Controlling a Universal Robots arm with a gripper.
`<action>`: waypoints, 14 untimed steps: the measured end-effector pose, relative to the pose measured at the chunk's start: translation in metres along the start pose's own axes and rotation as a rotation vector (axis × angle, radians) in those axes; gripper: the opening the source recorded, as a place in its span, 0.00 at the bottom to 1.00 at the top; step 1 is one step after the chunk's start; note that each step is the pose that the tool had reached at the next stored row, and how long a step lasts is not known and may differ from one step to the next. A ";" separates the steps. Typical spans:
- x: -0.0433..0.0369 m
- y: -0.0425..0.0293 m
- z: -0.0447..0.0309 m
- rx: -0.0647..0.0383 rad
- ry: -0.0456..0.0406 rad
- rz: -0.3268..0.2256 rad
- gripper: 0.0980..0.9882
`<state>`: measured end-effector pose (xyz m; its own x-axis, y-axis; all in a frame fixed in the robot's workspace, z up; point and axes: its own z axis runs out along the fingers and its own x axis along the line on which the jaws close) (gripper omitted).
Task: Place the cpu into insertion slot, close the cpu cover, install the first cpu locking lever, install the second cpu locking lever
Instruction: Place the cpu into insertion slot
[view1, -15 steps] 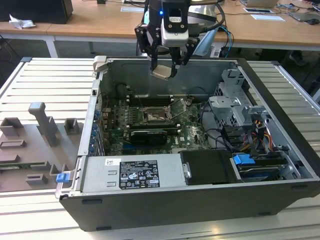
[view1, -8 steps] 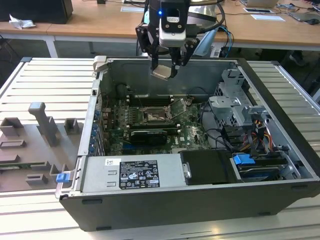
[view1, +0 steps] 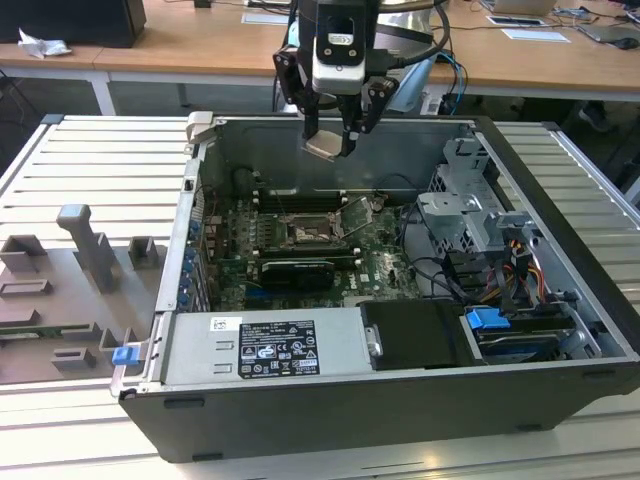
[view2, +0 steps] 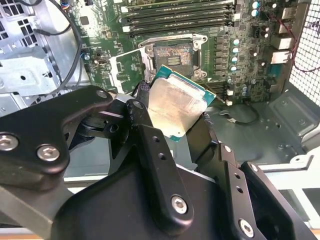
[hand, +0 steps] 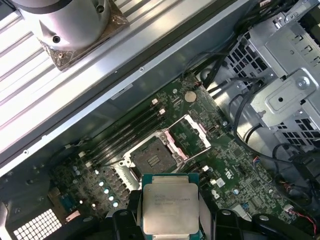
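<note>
Dull, faintly scuffed silvery metal tops the cpu (view2: 175, 107); the gripper (view1: 331, 145) is matt black with bright metal screws (view2: 178, 204); the cover (hand: 199, 131) is shiny bare metal; the board (hand: 235, 175) glossy green; the case (view1: 300, 420) matt dark grey; the table (view1: 90, 160) ribbed pale metal

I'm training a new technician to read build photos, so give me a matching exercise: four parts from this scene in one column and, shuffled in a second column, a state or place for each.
Column one
1. cpu
2. insertion slot
3. cpu cover
4. end effector

Column two
A. swung open beside the insertion slot
B. shut on the cpu
C. held in the air over the open computer case
D. empty, set into the green board

Pairs: 1-C, 2-D, 3-A, 4-B
</note>
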<state>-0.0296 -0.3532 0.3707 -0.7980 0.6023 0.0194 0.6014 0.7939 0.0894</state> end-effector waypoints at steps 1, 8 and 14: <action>0.0000 0.0000 0.0000 0.000 -0.0008 0.009 0.50; 0.0000 0.0000 0.0002 -0.001 -0.0063 0.070 0.50; 0.0000 0.0000 0.0005 -0.002 -0.0101 0.113 0.50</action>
<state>-0.0296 -0.3532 0.3702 -0.7250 0.6884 0.0193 0.6871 0.7211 0.0893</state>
